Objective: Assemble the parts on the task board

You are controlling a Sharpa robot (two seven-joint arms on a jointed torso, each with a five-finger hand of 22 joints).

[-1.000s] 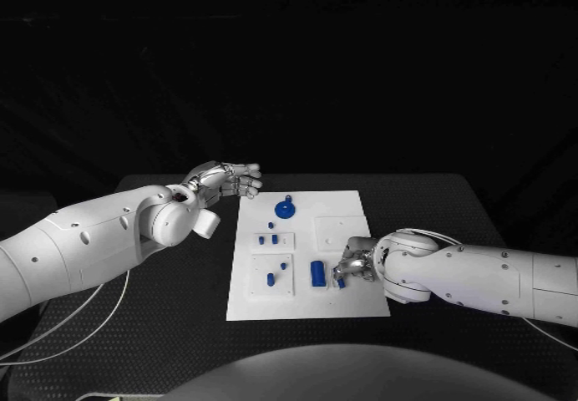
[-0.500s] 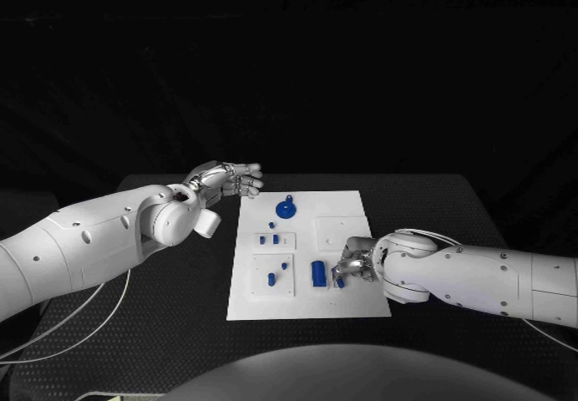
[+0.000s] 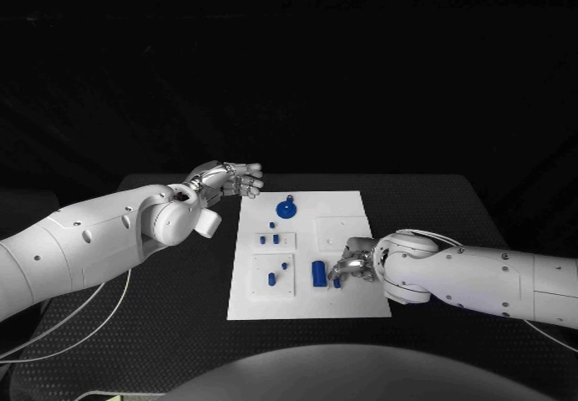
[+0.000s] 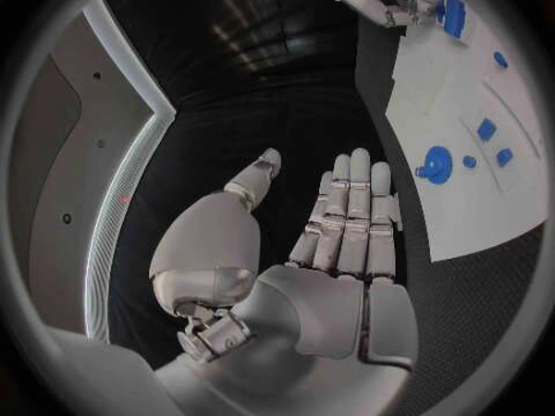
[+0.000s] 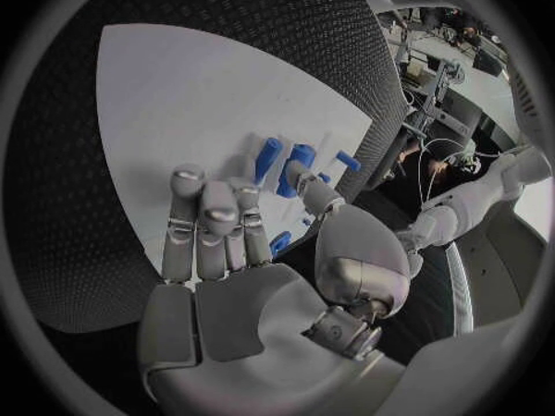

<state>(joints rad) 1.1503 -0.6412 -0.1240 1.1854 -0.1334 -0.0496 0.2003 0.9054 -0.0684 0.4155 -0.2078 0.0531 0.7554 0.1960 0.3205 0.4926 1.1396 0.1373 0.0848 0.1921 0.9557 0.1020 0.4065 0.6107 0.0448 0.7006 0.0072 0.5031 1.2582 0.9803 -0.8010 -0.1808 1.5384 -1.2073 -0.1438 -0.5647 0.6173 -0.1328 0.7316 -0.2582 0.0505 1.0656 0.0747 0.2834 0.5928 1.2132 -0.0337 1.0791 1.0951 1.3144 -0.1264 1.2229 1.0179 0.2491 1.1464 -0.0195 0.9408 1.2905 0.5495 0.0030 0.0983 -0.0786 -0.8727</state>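
Hovering off the far left corner of the task board (image 3: 311, 251), the left robot hand (image 3: 226, 179) holds nothing; in the left wrist view its fingers (image 4: 347, 217) lie straight and side by side with the thumb set apart, over the black surface (image 3: 180, 276) just beside the board's edge. The white board lies in the middle of the surface. Near its far edge sits a round blue part with a small stem (image 3: 286, 208). Closer in, on the board's left half, two small blue pieces (image 3: 267, 240) stand side by side on a raised white square, and another raised square nearer the front edge carries a few more small blue pieces (image 3: 273, 276). Right of these a larger upright blue block (image 3: 318, 273) stands toward the front half of the board. The right robot hand (image 3: 352, 264) rests over the board's right edge, just beside that block, fingers curled downward. A slim blue piece (image 3: 337, 282) shows at its fingertips, but whether the hand grips it or merely touches it cannot be told; the right wrist view shows blue pieces (image 5: 285, 168) just past the fingertips (image 5: 220, 217).
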